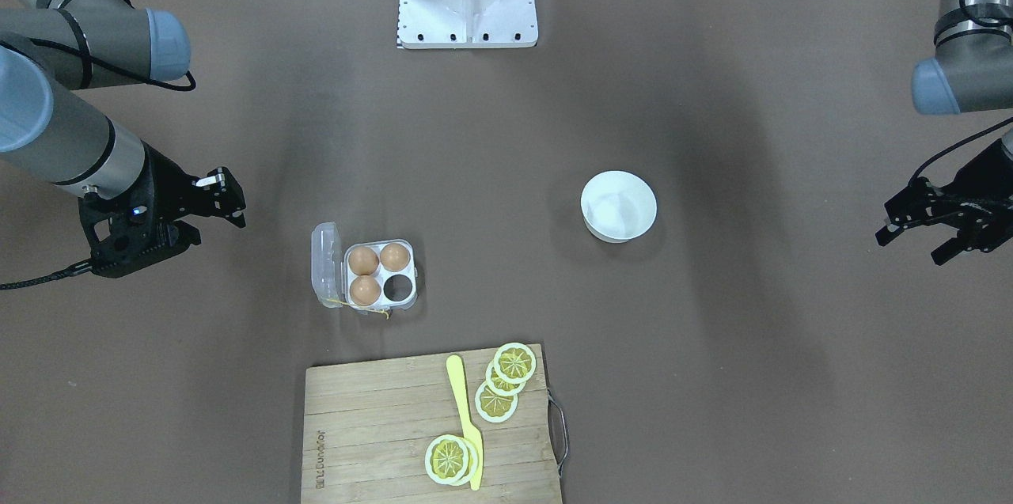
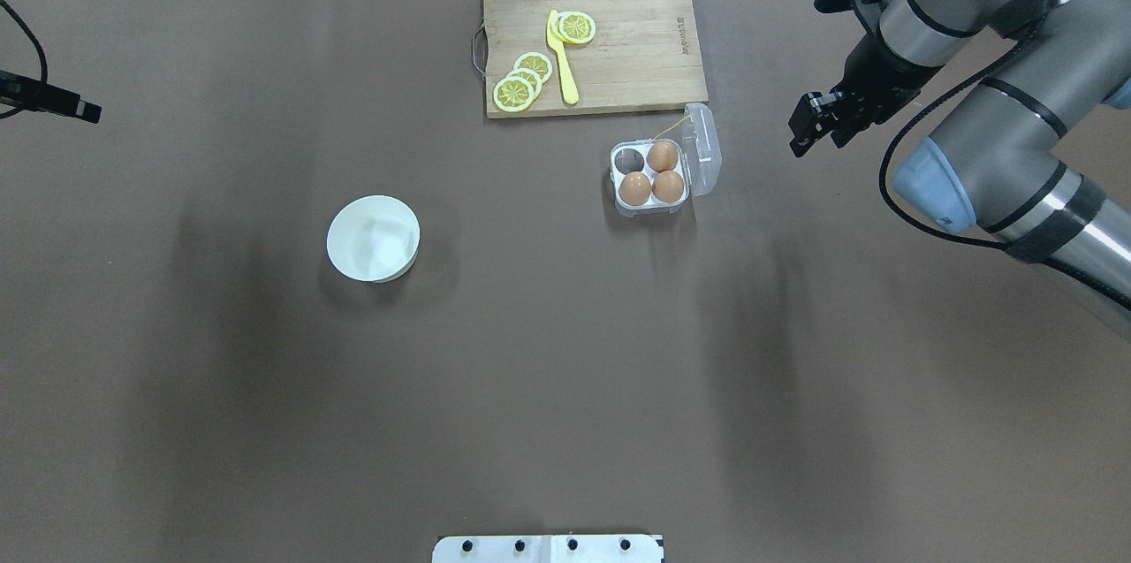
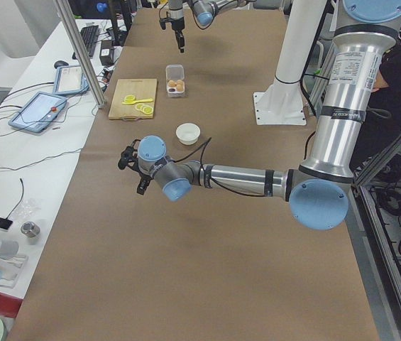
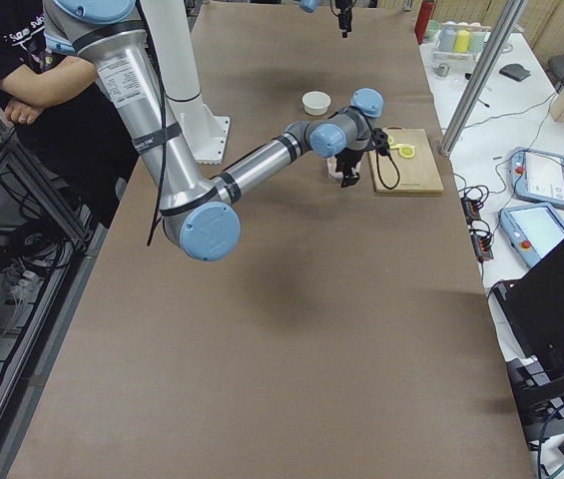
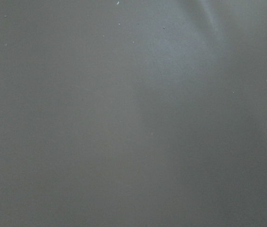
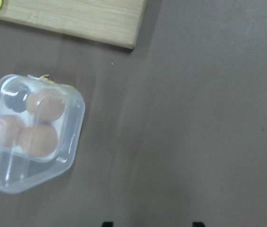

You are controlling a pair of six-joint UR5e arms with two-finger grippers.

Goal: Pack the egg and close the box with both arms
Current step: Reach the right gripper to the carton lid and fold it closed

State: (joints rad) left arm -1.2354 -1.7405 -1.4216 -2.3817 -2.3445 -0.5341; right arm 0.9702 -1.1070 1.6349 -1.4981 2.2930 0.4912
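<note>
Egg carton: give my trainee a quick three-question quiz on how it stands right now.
1. True or false: the lid of the box is shut.
2. Fill in: the box holds ___ brown eggs, with one cell empty.
3. Which tool is nearer the box? A) left tool B) right tool

Key: 1. False, the lid stands open. 2. Three. 3. B.
</note>
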